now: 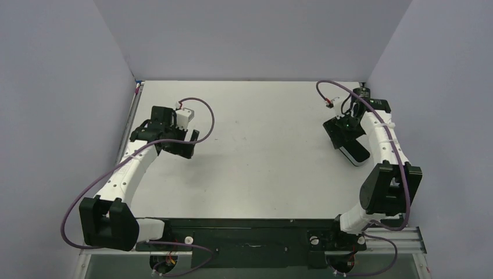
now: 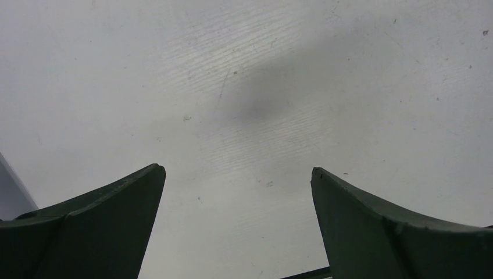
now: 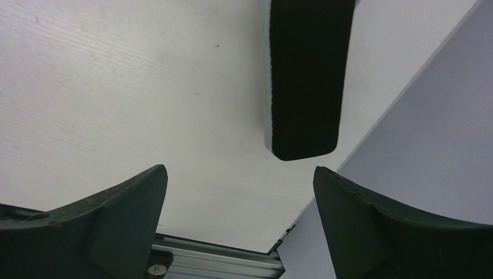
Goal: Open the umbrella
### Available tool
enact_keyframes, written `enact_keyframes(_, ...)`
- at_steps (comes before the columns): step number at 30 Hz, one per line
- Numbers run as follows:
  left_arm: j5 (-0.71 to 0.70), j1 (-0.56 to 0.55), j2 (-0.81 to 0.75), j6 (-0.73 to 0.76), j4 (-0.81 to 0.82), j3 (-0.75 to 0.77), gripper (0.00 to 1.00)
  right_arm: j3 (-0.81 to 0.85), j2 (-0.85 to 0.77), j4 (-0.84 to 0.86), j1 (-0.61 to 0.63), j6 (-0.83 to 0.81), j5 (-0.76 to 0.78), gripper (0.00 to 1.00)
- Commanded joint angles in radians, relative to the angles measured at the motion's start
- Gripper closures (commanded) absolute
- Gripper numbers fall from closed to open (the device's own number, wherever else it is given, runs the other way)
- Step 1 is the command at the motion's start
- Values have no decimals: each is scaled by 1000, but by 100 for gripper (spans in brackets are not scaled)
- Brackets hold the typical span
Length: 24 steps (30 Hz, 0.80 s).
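Observation:
A compact oblong thing [image 1: 356,154], black on top with a pale rim, lies flat on the table at the right. It looks like the folded umbrella, but no shaft, handle or strap shows. In the right wrist view it [image 3: 305,75] lies just ahead of the fingers, not between them. My right gripper [image 1: 342,141] [image 3: 239,168] is open and empty, well above the table beside its far end. My left gripper [image 1: 177,151] [image 2: 236,170] is open and empty over bare table at the left.
Grey walls enclose the white table [image 1: 261,145] on the left, back and right. The right wall [image 3: 430,128] is close to the oblong thing. An aluminium rail [image 3: 215,261] runs along the near table edge. Purple cables loop from both arms.

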Motion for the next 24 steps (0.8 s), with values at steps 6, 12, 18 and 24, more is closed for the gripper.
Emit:
enact_keyframes(6,111,-4,65,32,-11,88,3,304,275,-143,-138,-140,-7,8)
enact_keyframes(12,134,-3,105,29,-12,106,3,455,455,-243,-187,-191,-38,8)
enact_keyframes(18,152,-3,127,16,2,100,3,448,545,-253,-201,-158,-98,8)
enact_keyframes(24,168,-3,137,-5,22,80,3,320,548,-238,-197,-113,-226,17)
